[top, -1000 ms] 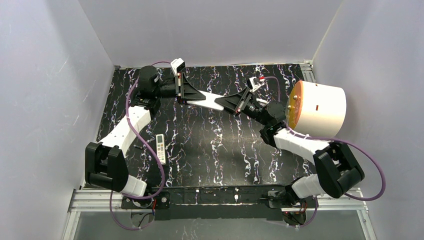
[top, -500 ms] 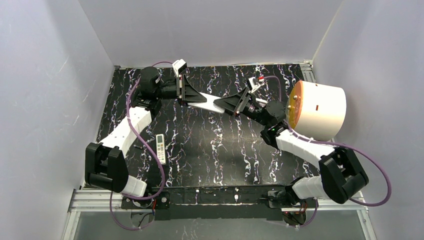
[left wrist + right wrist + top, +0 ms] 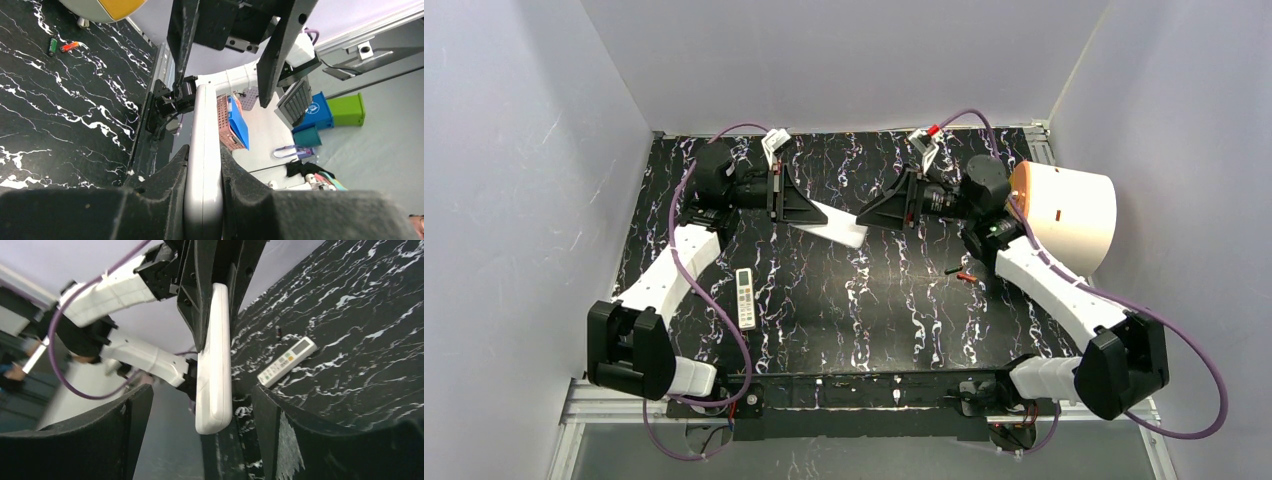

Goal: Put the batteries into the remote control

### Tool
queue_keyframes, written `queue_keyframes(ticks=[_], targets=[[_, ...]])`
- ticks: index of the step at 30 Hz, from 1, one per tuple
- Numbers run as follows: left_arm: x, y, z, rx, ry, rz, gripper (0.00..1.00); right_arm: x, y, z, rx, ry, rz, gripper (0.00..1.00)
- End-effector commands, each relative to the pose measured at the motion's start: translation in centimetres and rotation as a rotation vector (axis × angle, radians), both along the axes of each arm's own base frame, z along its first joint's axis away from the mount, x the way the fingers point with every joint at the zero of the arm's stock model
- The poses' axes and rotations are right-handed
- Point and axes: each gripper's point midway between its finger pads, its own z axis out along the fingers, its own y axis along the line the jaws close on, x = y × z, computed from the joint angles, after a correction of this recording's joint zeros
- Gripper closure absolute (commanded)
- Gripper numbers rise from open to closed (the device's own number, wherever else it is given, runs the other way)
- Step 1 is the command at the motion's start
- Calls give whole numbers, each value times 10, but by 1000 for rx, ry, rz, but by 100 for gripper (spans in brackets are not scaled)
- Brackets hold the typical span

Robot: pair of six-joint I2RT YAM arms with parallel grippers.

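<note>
My left gripper (image 3: 796, 203) is shut on one end of a white remote control (image 3: 836, 223), which it holds in the air over the back of the table. In the left wrist view the remote control (image 3: 205, 110) is pinched edge-on between the pads (image 3: 170, 185). My right gripper (image 3: 871, 213) stands open around the remote's free end (image 3: 214, 365), and its fingers (image 3: 127, 435) are clear of it on both sides. Two batteries (image 3: 960, 273), one dark and one red, lie on the table below the right arm. In the left wrist view the batteries (image 3: 61, 46) lie side by side.
A second, smaller remote with buttons (image 3: 745, 297) lies face up on the black marbled table (image 3: 874, 320) at the left. A large white cylinder with an orange face (image 3: 1064, 215) lies at the back right. Grey walls close in three sides.
My right gripper has let go of the remote and opened. The left gripper has kept the remote and shifted it slightly left. The two batteries have come into view.
</note>
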Motion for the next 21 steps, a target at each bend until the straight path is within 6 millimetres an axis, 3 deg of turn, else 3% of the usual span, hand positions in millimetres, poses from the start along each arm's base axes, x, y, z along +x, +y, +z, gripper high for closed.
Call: queue_keyframes(ticks=[1, 6, 14, 21], targets=[[-17, 5, 4, -16, -128, -38, 100, -6, 1, -25, -176, -137, 103, 20], [-23, 7, 1, -18, -172, -42, 100, -7, 9, -27, -204, -177, 158, 30], [-25, 8, -4, -2, -203, -20, 100, -21, 22, -39, -293, -210, 229, 34], [-35, 11, -6, 9, -244, -29, 100, -21, 32, -43, -295, -196, 249, 56]])
